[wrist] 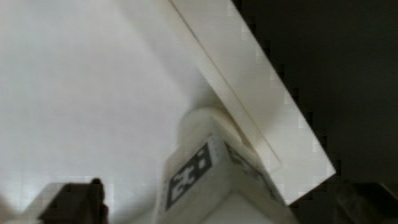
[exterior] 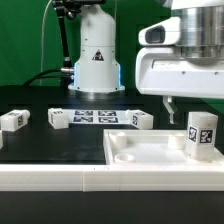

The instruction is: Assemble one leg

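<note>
One leg (exterior: 203,133), a small white post with a black-and-white tag, stands upright on the exterior view's right corner of the large white panel (exterior: 140,152). My gripper (exterior: 183,103) hangs just above it, open and holding nothing. In the wrist view the leg (wrist: 210,170) lies between the two dark fingertips (wrist: 71,205), with a gap on each side, against the panel's raised edge (wrist: 249,80). Three more legs lie on the black table: one (exterior: 12,120) at the exterior view's left, one (exterior: 58,118) beside the marker board and one (exterior: 140,120) right of it.
The marker board (exterior: 95,116) lies flat behind the panel, in front of the robot's base (exterior: 97,60). The white panel lies at the front right of the table and has a raised rim. A green backdrop stands behind.
</note>
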You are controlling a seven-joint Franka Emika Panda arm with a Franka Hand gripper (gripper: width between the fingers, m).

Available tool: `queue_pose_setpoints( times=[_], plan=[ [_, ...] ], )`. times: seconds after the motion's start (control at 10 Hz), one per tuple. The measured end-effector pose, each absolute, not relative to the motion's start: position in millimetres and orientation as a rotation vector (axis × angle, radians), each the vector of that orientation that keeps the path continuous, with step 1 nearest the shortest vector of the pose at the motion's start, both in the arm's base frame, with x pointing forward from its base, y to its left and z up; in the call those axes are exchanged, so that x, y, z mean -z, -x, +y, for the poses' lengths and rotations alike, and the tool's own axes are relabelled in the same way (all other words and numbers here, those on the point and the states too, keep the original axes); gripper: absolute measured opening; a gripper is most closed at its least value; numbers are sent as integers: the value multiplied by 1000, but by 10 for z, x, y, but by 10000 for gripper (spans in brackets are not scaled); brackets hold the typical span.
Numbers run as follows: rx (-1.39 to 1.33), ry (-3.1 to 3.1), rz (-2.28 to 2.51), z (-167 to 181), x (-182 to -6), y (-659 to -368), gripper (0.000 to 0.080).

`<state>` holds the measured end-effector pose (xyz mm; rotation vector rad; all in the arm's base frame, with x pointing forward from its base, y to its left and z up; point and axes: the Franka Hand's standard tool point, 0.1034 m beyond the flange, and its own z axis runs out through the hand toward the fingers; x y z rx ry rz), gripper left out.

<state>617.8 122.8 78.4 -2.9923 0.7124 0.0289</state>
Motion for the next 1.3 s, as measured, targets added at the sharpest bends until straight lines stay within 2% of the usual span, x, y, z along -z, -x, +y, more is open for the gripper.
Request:
queue_pose_setpoints(
  times=[0.8, 0.9, 1.0, 1.1, 1.2, 1.3],
  plan=[
    [46, 3086, -73, 1257, -843, -6245, 649],
    [46, 3085, -104, 1254, -841, -6244, 525],
    [45, 3085, -96, 1255, -839, -6243, 525],
    [45, 3085, -96, 1254, -836, -6243, 386],
    [46, 3088, -92, 1229, -837, -6249, 295],
    [46, 3089, -79, 1215, -835, -6251, 295]
  ],
)
